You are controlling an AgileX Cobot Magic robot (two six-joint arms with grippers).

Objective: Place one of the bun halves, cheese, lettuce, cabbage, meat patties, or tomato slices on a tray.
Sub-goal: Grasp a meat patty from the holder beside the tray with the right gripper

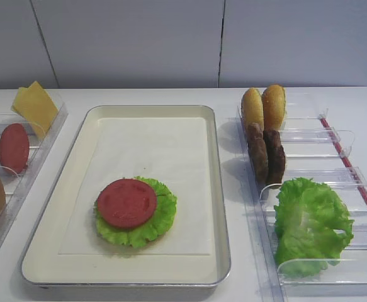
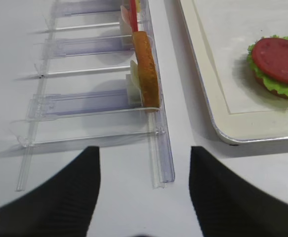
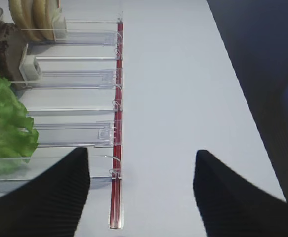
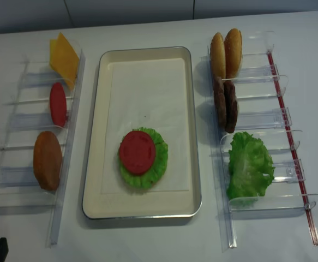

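1. The tray (image 4: 143,210) sits in the middle of the white table (image 4: 148,240), between two clear plastic racks, with a white paper liner (image 4: 142,87) on its cream inside.
2. On the liner, toward the near end of the tray, a tomato slice (image 4: 137,152) lies flat on a lettuce leaf (image 4: 160,158). In the left wrist view a thin brown edge shows under the leaf, probably a bun half, though little of it is visible.
3. The right rack (image 4: 257,71) holds two bun halves (image 4: 226,53) standing on edge at the far end, two meat patties (image 4: 225,105) standing on edge just in front of them, and a pile of lettuce (image 4: 249,166) in the nearer compartments. A red strip (image 4: 289,136) runs along this rack's outer side.
4. The left rack (image 4: 17,125) holds cheese (image 4: 64,57) slices leaning at the far end, a single tomato slice (image 4: 58,104) on edge in the middle, and a bun half (image 4: 47,160) on edge nearer the front.
5. The right gripper (image 3: 141,192) hangs short of the near end of the right rack. Its dark fingers (image 3: 55,197) stand spread wide apart with nothing between them.
6. The left gripper (image 2: 144,190) hangs in front of the near end of the left rack. Its fingers (image 2: 60,197) are also spread, and they pinch nothing.
7. Neither gripper touches any food.
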